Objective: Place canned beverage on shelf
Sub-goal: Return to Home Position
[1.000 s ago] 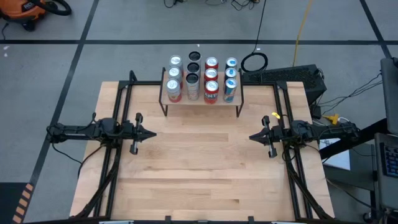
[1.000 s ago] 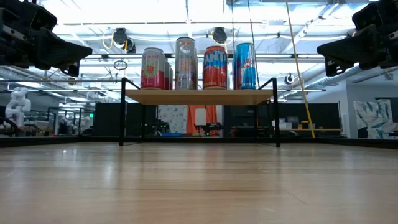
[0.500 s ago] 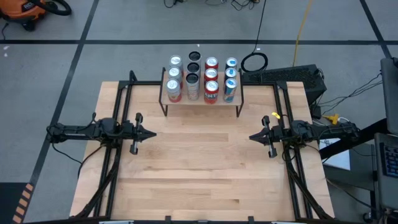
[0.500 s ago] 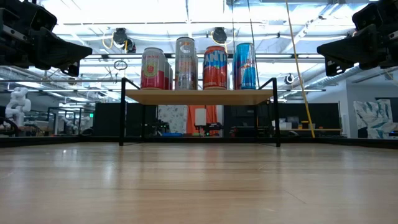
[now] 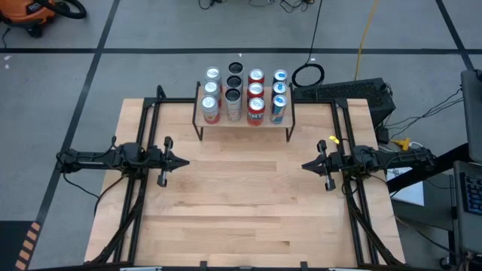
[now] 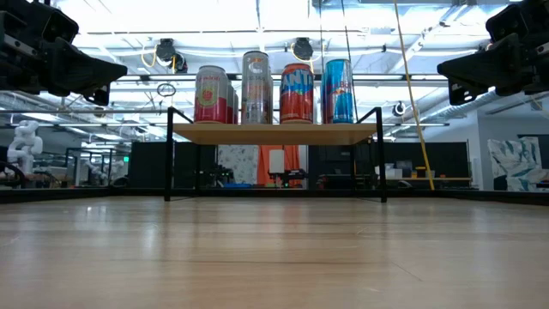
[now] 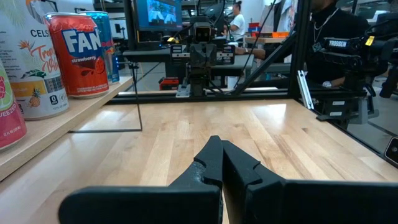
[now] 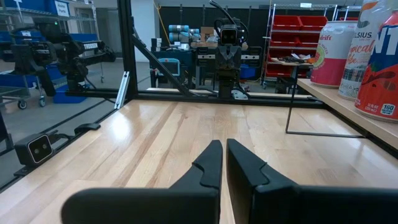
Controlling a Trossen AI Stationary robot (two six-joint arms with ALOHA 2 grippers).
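The shelf [image 5: 242, 124], a light wooden board on thin black legs, stands at the middle of the table's far edge. Several beverage cans [image 5: 242, 96] stand upright on its board in rows: pink and white, silver, red and blue ones [image 6: 297, 93]. My left gripper [image 5: 185, 162] hovers over the table's left side, shut, pointing level toward the right. My right gripper [image 5: 303, 165] hovers over the right side, shut, pointing level toward the left. Neither holds anything. Each wrist view shows its shut fingers [image 7: 221, 145] [image 8: 222, 144] with bare tabletop ahead.
Black frame rails [image 5: 143, 143] [image 5: 348, 135] run along the table's left and right sides under the arms. Bare wooden tabletop [image 5: 241, 196] lies between the grippers and in front of the shelf. A black box [image 5: 354, 94] sits beyond the far right corner.
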